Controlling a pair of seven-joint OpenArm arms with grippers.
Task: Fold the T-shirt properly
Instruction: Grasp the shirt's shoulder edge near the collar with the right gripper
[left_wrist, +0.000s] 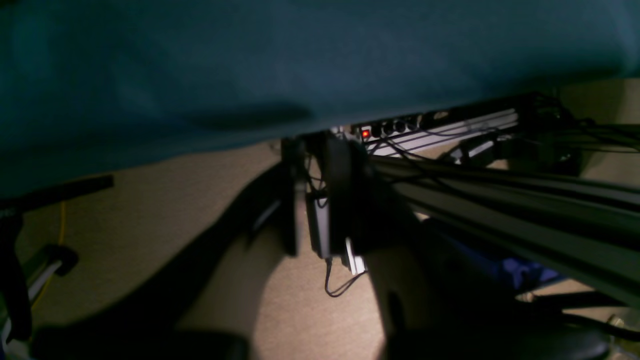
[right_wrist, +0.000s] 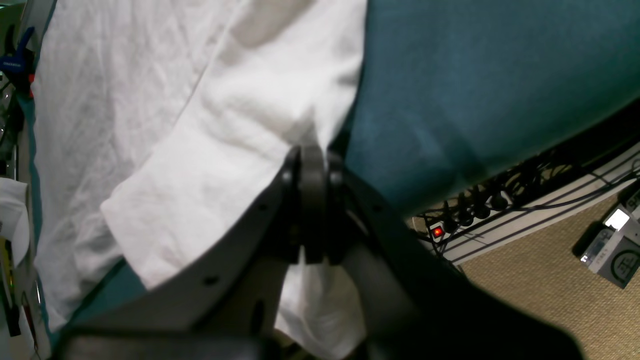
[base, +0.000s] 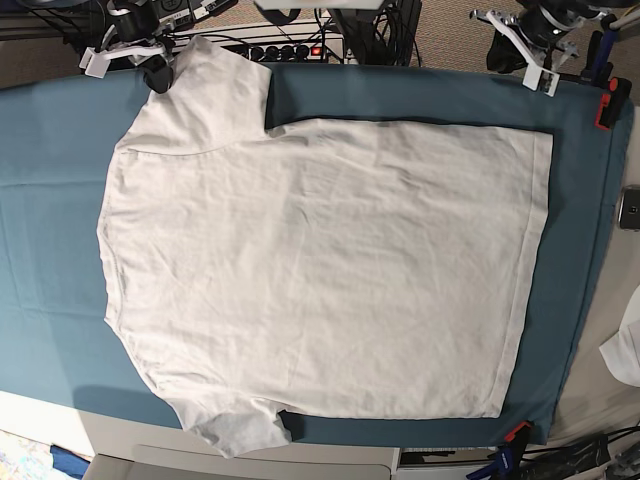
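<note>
The white T-shirt (base: 320, 270) lies spread flat on the teal cloth (base: 50, 200), its sleeves toward the base view's left and its hem toward the right. My right gripper (base: 158, 78) is at the far sleeve. In the right wrist view the right gripper (right_wrist: 312, 155) is shut on the edge of that sleeve of the T-shirt (right_wrist: 125, 125), with white fabric hanging below the fingers. My left gripper (base: 530, 70) hovers off the table's far right corner, away from the shirt. The dim left wrist view shows the left gripper (left_wrist: 317, 200) with a narrow gap and nothing in it.
A power strip (base: 300, 50) with a red light sits behind the table's far edge. A red clamp (base: 608, 100) and a blue clamp (base: 510, 455) hold the teal cloth on the right side. A small white cloth scrap (base: 625, 350) lies at the right edge.
</note>
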